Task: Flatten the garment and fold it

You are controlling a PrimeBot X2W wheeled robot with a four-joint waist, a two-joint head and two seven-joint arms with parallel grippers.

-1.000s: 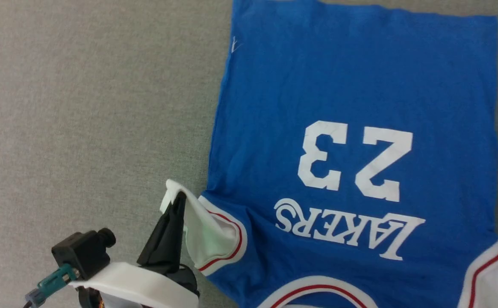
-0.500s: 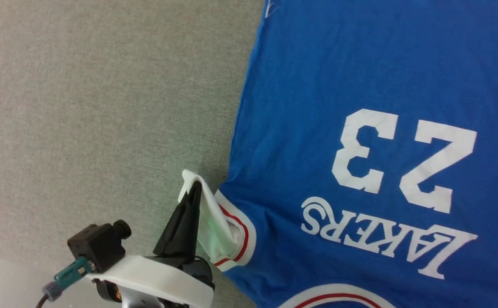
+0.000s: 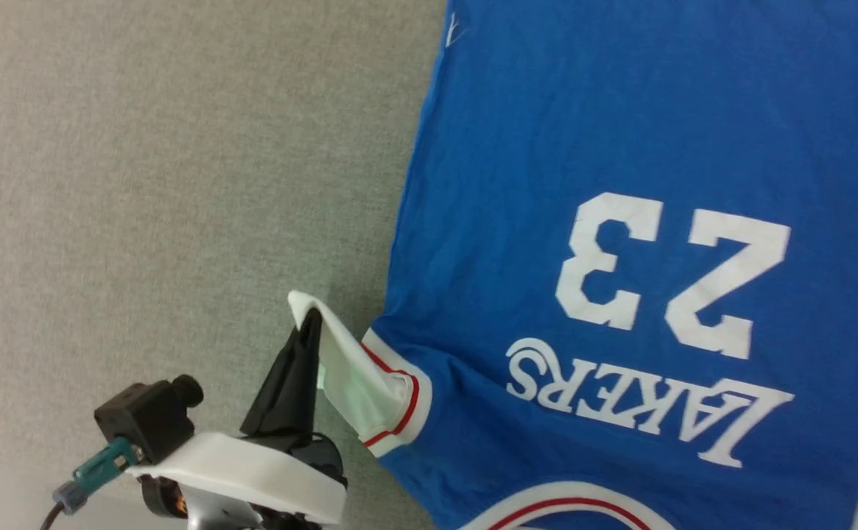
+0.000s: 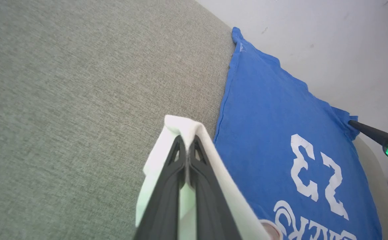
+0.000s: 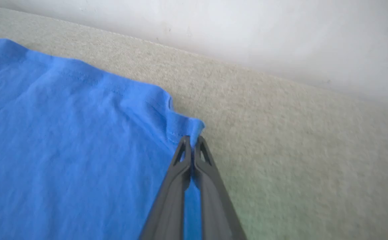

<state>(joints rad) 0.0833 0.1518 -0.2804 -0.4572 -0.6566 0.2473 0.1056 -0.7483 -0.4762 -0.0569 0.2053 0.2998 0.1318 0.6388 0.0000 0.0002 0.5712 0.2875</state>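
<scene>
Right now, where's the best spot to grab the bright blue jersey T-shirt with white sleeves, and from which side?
The bright blue jersey T-shirt lies flat, so probably pinch an edge: white sleeve tip or blue hem corner, coming from outside across the grey fabric surface.

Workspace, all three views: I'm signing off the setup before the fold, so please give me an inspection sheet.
Surface: grey-green woven cloth, flat.
Job's things: jersey spread flat, print up; one white sleeve lifted off the surface.
Clutter: nothing seen.
Grippers: left gripper shut on the jersey's sleeve; right gripper shut on the jersey's blue hem corner.
Cables: cable with teal plug at the left wrist's camera.
Surroundings: pale wall behind the surface.
</scene>
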